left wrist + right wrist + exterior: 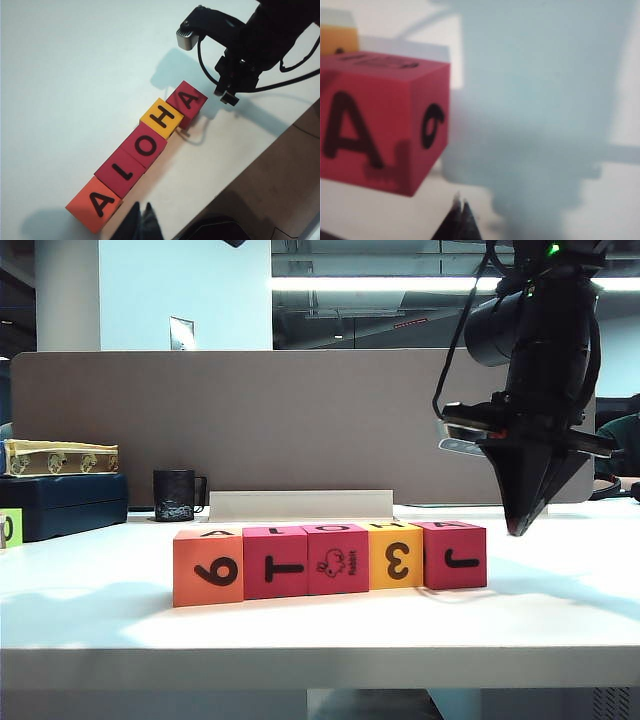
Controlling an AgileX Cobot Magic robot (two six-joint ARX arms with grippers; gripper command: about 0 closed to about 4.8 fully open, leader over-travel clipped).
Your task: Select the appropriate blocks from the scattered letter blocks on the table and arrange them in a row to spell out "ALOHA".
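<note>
- five foam cubes sit side by side in one row on the white table (560,610), tops reading a-l-o-h-a in the left wrist view; taking the orange cube (208,567) as the landmark, the row runs away from it: pink-red t cube (275,562) touching it, then the rabbit cube (337,559), the yellow cube (396,557), and the pink-red j cube (455,555) at the far end.
- the spelling looks complete, so little seems left beyond clearing the arms.
- right gripper (518,525) hangs tip-down just beyond the j cube, at the end of the row opposite the orange cube, apart from it and above the tabletop; its jaws are pressed together and carry nothing.
- left gripper (141,220) hovers near the orange cube's end of the row, fingers likewise closed on nothing.
- handling, as a judgement: the cubes look like matte foam, so probably light, slightly squashy and grippy rather than slick, not fragile; a firm squeeze may dent them.
- best hold would likely be across two opposite side faces from above; inside the row only the faces not shared with neighbours are free.
- being light, a cube would shift easily if nudged, disturbing the row.
</note>
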